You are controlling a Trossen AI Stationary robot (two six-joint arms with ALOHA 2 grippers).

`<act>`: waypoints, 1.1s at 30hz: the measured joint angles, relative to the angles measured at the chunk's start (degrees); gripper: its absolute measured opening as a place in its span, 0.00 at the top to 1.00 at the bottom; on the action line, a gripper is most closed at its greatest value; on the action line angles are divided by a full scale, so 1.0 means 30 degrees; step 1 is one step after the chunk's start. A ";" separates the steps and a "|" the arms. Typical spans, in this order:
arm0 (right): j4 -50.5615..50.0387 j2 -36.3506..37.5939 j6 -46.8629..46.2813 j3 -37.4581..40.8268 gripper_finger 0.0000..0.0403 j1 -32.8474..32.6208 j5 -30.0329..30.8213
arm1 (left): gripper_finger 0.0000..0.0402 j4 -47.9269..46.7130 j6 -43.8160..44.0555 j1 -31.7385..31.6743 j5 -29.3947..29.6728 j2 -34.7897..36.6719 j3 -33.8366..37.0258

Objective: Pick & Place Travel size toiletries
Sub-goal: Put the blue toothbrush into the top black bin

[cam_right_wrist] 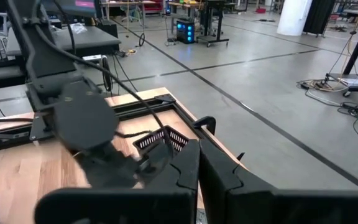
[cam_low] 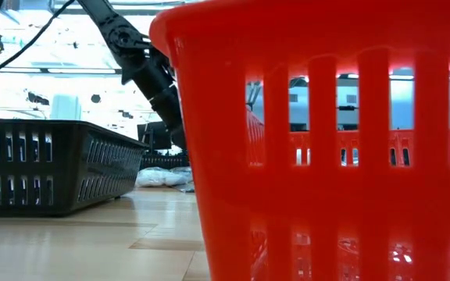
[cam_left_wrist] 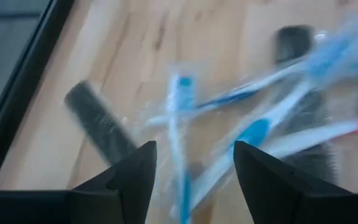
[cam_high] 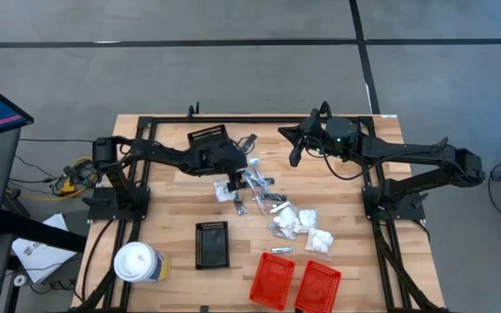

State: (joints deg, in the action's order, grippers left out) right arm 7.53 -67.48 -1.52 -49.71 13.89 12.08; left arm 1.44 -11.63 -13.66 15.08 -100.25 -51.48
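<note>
Left claw (cam_high: pixel 237 193) first: mine hangs low over the worktop (cam_high: pixel 172 209), fingers (cam_left_wrist: pixel 132 180) apart, nothing between them but air above a heap of wrapped toothbrushes (cam_left_wrist: pixel 253 130) and dark combs (cam_left_wrist: pixel 98 124). Those toiletries (cam_high: pixel 259 193) lie near mid-worktop, with white packets (cam_high: pixel 307 228) just to their right. At the near left corner stands a white tub (cam_high: pixel 136 263). One black basket (cam_high: pixel 212 244) sits in front of my left claw, another (cam_high: pixel 208 136) behind it near the far edge. Two red baskets (cam_high: pixel 296 283) sit side by side at the near edge. Farther right, my right claw (cam_high: pixel 296 155) waits above the far side of the worktop, fingers together and holding nothing.
</note>
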 joint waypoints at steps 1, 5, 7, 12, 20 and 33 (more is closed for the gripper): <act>-0.0007 0.0000 0.0007 0.0000 1.00 0.0000 0.0000 | 0.48 0.0105 0.0145 -0.0147 0.0007 0.0000 0.0000; -0.0003 0.0000 0.0014 0.0000 1.00 0.0000 0.0000 | 0.48 0.0078 0.0855 -0.0503 -0.0010 0.0006 -0.0007; -0.0006 0.0000 0.0007 0.0000 1.00 0.0000 0.0000 | 0.47 0.0119 0.0965 -0.0536 -0.0228 0.0007 -0.0007; 0.0041 0.0000 0.0007 0.0000 1.00 0.0000 0.0000 | 0.47 0.0111 0.1027 -0.0456 -0.0898 0.0007 -0.0007; 0.0080 0.0000 -0.0001 0.0000 1.00 0.0000 0.0000 | 0.47 0.0112 0.1030 -0.0462 -0.0987 0.0007 -0.0007; 0.0233 0.0000 -0.0001 0.0000 1.00 0.0000 -0.0006 | 0.47 0.0505 0.0984 -0.0529 -0.0982 0.0015 -0.0007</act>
State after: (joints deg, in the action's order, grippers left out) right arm 8.23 -67.48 -1.52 -49.71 13.89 12.06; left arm 2.96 -8.68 -15.25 12.14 -100.20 -51.51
